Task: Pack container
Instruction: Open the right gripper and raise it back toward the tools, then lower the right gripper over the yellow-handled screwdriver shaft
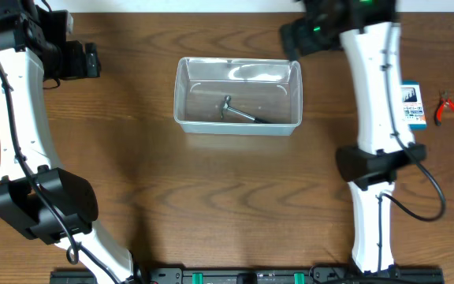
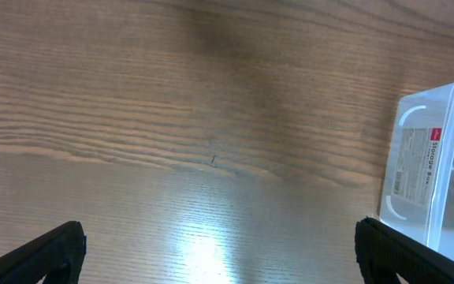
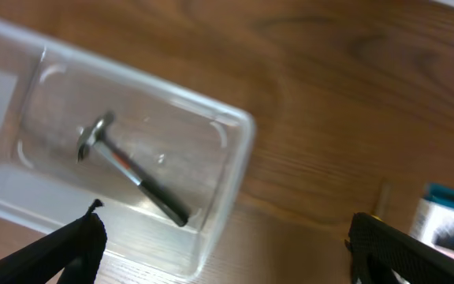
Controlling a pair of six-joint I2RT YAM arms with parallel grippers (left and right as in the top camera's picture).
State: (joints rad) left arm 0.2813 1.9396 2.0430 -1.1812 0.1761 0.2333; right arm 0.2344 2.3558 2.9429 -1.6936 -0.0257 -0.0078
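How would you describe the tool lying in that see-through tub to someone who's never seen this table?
On the wooden table, find the clear plastic tub near the middle. Inside lies a small hammer, metal head, dark grip. It alone is packed; the red-handled pliers lie out at the right edge.

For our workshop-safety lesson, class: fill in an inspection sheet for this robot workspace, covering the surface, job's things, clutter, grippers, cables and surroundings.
Surface: wooden table, no spills seen.
Job's things: clear container mid-table, with a hammer lying inside.
Clutter: blue-and-white box and red pliers near the right edge.
Grippers: left gripper and right gripper both open, holding nothing.
Cables: black cable looping off the right arm.
Surroundings: black rail along the near edge.
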